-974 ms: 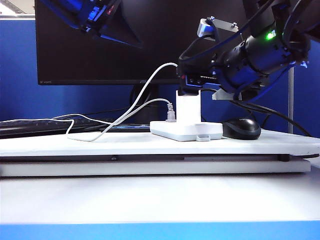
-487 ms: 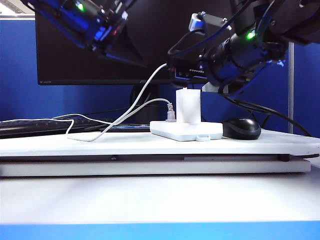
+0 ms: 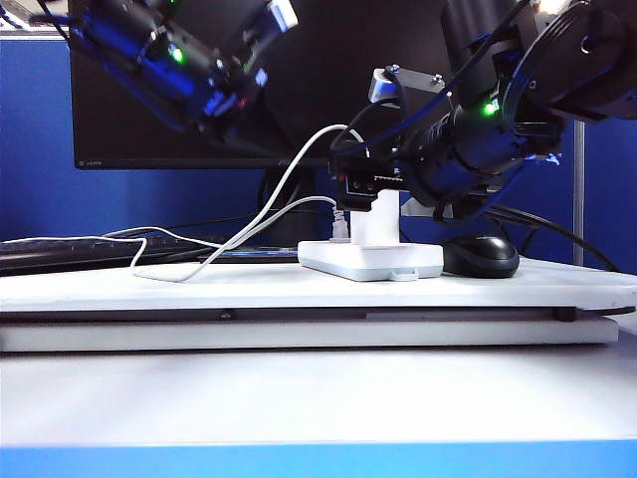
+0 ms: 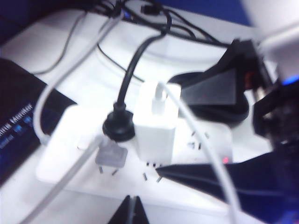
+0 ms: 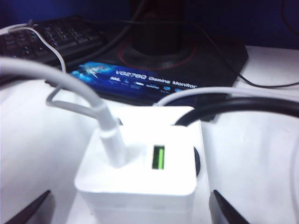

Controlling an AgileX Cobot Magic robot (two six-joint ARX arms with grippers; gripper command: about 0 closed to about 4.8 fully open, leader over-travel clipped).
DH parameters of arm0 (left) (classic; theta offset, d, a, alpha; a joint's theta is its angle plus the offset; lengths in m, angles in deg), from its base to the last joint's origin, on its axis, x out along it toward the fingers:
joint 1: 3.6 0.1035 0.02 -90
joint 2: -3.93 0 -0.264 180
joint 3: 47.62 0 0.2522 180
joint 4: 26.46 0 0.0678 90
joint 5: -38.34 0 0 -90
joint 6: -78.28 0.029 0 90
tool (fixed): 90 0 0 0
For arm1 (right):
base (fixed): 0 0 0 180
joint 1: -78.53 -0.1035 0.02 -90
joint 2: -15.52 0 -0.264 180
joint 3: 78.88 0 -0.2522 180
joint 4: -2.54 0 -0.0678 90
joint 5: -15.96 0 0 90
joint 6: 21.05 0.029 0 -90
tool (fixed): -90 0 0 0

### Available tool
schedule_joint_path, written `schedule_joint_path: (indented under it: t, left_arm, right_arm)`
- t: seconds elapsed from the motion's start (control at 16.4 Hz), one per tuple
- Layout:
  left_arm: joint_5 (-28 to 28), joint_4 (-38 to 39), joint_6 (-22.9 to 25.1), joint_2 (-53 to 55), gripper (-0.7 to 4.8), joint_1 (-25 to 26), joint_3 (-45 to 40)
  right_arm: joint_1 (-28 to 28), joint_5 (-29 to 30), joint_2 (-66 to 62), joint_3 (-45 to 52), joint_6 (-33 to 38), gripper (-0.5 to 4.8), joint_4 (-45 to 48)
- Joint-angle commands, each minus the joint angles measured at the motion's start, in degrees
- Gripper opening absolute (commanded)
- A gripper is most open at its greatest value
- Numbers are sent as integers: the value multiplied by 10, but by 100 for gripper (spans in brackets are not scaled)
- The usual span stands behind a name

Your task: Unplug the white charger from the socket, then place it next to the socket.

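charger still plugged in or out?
Plugged in: the white charger stands upright in the socket, with the right gripper open around it.

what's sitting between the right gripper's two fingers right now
The white charger, plugged upright in the socket. The right wrist view shows the open right gripper straddling it, one finger each side.

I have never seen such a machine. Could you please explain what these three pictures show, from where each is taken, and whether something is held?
It is a robot with two arms. One camera faces the table; the others sit on each wrist. On the table lies a flat white power strip with a small white charger block plugged upright, beside a black computer mouse. The right gripper is open, one finger on each side of the charger, gripping nothing yet. The left gripper hovers above the strip, apparently shut and empty.
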Motion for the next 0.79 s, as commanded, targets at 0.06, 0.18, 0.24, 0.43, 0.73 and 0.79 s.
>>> schedule_joint_path:
  t: [0.06,0.18,0.24,0.43,0.73,0.79]
  left_arm:
    - [-1,-14,28,20,-5,0,3]
    - [-3,-14,32,29,-5,0,8]
    - [-4,-14,44,29,-5,0,8]
    - [-14,-15,93,29,-6,0,8]
    - [-18,-39,48,42,-5,0,9]
    - [-29,-48,30,42,-5,0,9]
  right_arm:
    - [0,0,1,-2,0,429,23]
    - [0,0,0,-2,0,418,24]
    - [0,0,0,-2,0,418,24]
    - [0,0,0,-2,0,418,24]
    - [2,0,-9,-2,0,417,25]
    - [2,0,-10,-2,0,413,24]
